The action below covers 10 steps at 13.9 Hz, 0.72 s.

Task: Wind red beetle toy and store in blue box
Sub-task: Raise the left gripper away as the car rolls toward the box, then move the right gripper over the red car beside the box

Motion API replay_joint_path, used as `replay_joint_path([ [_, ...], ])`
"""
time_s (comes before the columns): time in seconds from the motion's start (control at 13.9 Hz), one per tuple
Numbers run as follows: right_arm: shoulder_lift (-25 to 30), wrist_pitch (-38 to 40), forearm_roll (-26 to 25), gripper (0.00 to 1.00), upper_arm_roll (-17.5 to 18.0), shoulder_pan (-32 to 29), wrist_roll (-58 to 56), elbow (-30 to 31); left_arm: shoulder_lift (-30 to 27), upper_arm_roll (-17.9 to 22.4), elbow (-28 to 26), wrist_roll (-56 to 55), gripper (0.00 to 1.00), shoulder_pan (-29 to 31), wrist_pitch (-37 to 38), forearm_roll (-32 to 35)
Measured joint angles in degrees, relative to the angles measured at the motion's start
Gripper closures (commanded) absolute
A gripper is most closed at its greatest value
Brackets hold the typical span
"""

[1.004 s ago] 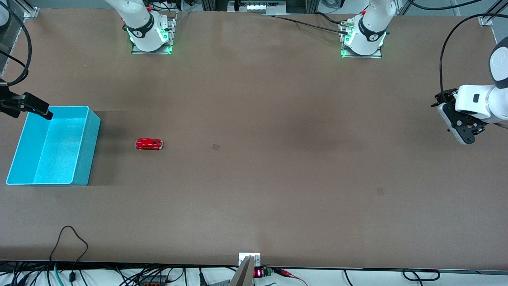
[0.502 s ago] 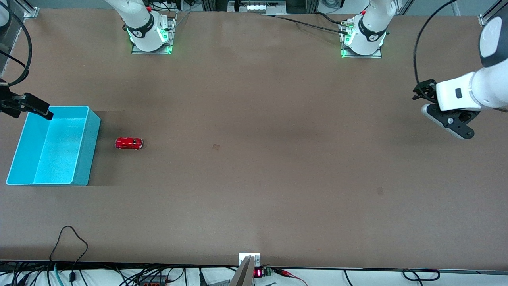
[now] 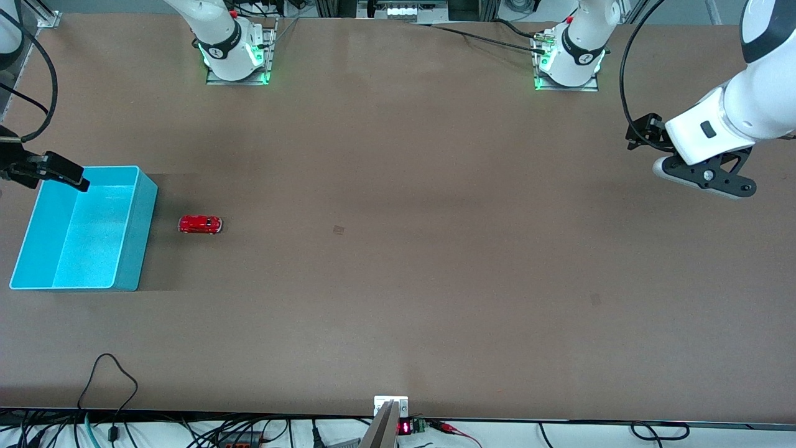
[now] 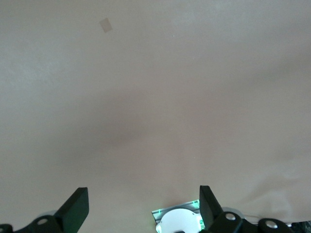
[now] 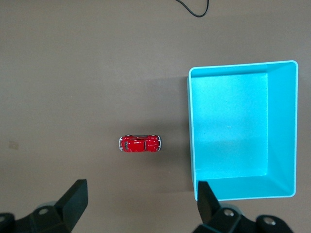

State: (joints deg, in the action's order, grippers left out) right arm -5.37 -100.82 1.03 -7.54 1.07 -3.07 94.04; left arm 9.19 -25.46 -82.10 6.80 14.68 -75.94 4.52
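Waiting to grab the red beetle toy [image 3: 199, 224], mid-left of frame, just beside the blue box [image 3: 144, 205]
We've got right gripper [image 5: 138, 204] hovering wide open, left gripper [image 4: 143, 206] wide open and still moving, so next we drop and pinch

You are looking at a robotics lab, not a home or shop. Two white arm bases [image 3: 235, 53] [image 3: 569, 59] are bolted on metal plates along one edge of a broad brown table [image 3: 398, 280], each ringed with green status lights. Loose black cables [image 3: 106, 379] trail along the edge nearest the front camera, beside a small board with a red digit display [image 3: 405, 427]. Aluminium frame rails [image 3: 46, 15] stand at the table corners. The tabletop carries a blue box, a red toy car and small tape marks [image 3: 339, 230].
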Motion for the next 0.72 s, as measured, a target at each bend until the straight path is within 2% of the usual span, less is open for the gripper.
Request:
replay_joint_path([
  [0.14,-1.42,-0.15,0.01,0.0,0.1,0.2,-0.01,0.0,0.55,0.82,0.97,-0.7,0.0,-0.13,0.28,-0.02],
  [0.22,-2.27,-0.26,0.02,0.0,0.14,0.55,-0.01,-0.01,0.73,2.57,1.28,-0.81,0.0,-1.0,-0.2,-0.06],
  [0.29,-3.19,-0.32,0.02,0.0,0.26,0.98,-0.01,-0.01,0.64,6.66,1.44,-0.98,0.0,-3.87,-1.69,-0.15],
  [0.43,-5.05,-0.38,0.05,0.0,0.44,2.58,-0.46,-0.02,-0.38,18.23,0.98,-3.7,0.0,-13.22,-4.52,-0.82],
  [0.5,-5.9,-0.37,0.05,0.0,0.54,4.13,-0.72,-0.01,-1.36,21.54,-0.01,-5.56,0.0,-15.86,-5.76,-1.0],
  [0.72,-8.6,-0.47,0.05,0.0,0.63,8.53,-0.65,-0.03,-6.67,23.68,-7.05,-6.83,0.0,-17.11,-12.22,-1.12],
])
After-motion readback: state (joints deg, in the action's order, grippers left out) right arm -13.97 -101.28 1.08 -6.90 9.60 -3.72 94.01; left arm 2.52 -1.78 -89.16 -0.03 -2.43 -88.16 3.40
